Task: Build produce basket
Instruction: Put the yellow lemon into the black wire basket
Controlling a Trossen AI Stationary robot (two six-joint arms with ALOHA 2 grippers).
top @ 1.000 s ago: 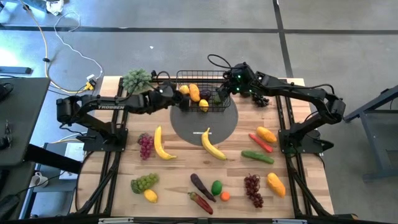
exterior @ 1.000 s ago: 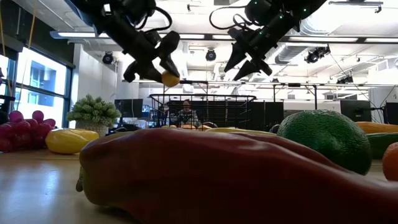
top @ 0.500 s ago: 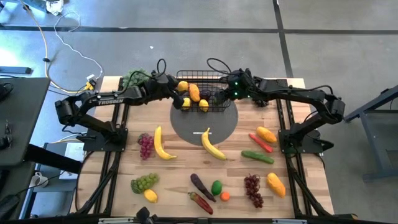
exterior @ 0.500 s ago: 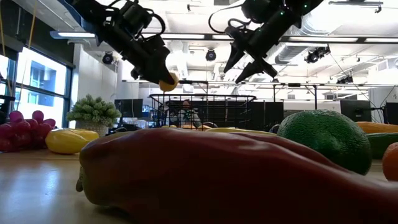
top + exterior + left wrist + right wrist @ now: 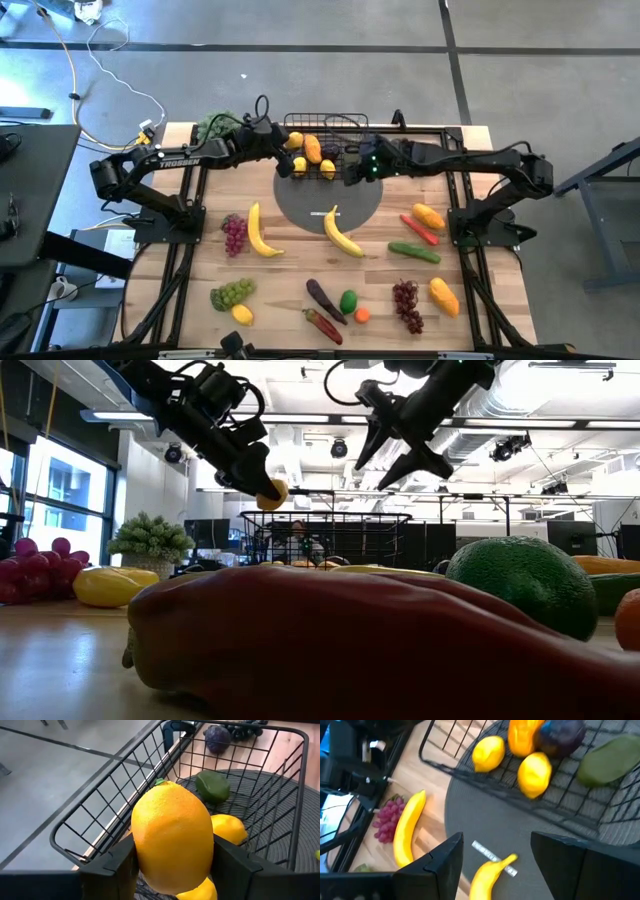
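The black wire basket (image 5: 322,117) stands on a round dark mat (image 5: 330,200) at the table's far middle. It holds two lemons (image 5: 535,772), an orange mango (image 5: 312,148), a purple fruit and a green avocado (image 5: 212,786). My left gripper (image 5: 291,142) is shut on an orange-yellow fruit above the basket's left end. My right gripper (image 5: 349,172) is open and hovers over the basket's near right corner and the mat. The other produce lies spread over the near half of the table. My left gripper pinches the fruit (image 5: 270,490) between its two fingers, one on each flank (image 5: 140,845). The fingers come in from the table's left, slanting down. The fruit is lifted clear above the basket's rim (image 5: 100,795), its stem end pointing away from the wrist.
Two bananas (image 5: 340,235) (image 5: 260,232) lie near the mat. Grapes (image 5: 233,233), a cucumber (image 5: 414,252), red peppers (image 5: 418,229), mangoes (image 5: 428,215), an eggplant and a lime lie nearer. A leafy bunch (image 5: 215,128) sits at the far left.
My left arm has raised its wrist and tipped its fingers down while the fruit stayed over the basket's left end. My right gripper has moved from above the basket's far right end toward the near edge and the left, staying open.
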